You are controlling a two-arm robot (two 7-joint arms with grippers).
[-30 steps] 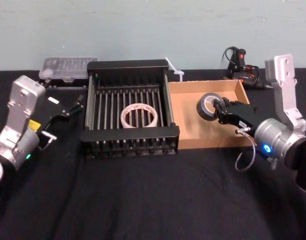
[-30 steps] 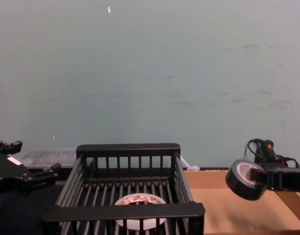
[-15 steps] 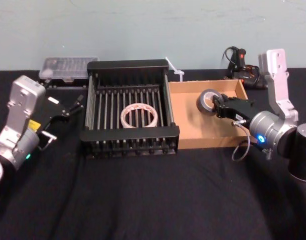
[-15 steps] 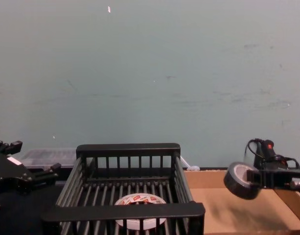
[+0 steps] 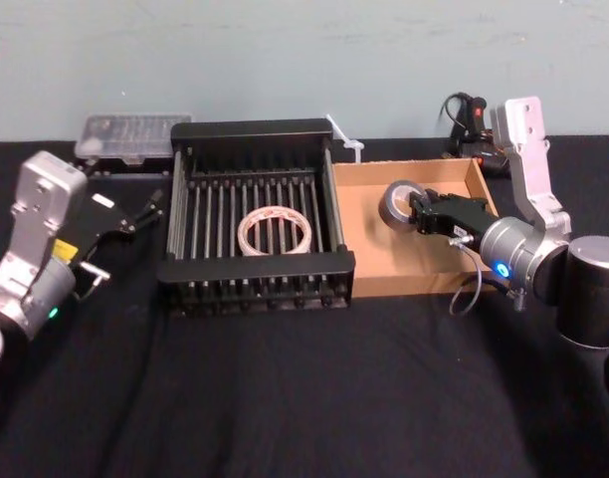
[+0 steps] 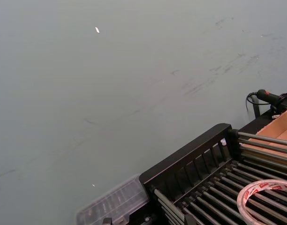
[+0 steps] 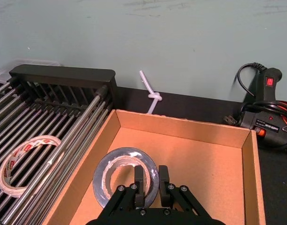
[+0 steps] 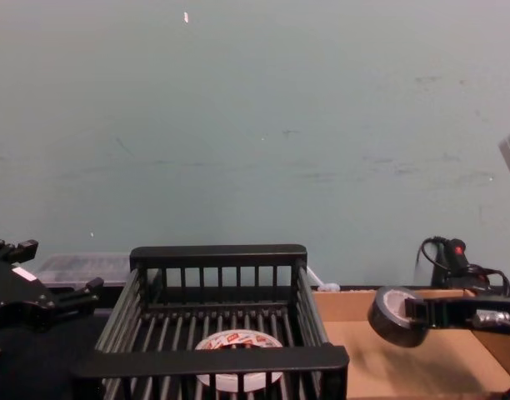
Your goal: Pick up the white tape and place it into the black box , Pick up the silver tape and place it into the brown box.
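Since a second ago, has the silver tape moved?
Yes. Gripped by the right gripper, the silver tape has moved left toward the black box and sunk lower, closer to the brown box floor.

A pale grey-green wall (image 8: 255, 125) is seen behind the work area, marked with faint scuffs and a small white fleck (image 8: 186, 17) high up. The counter (image 5: 285, 398) is covered by a black cloth. Even, soft light is cast, without strong shadows.
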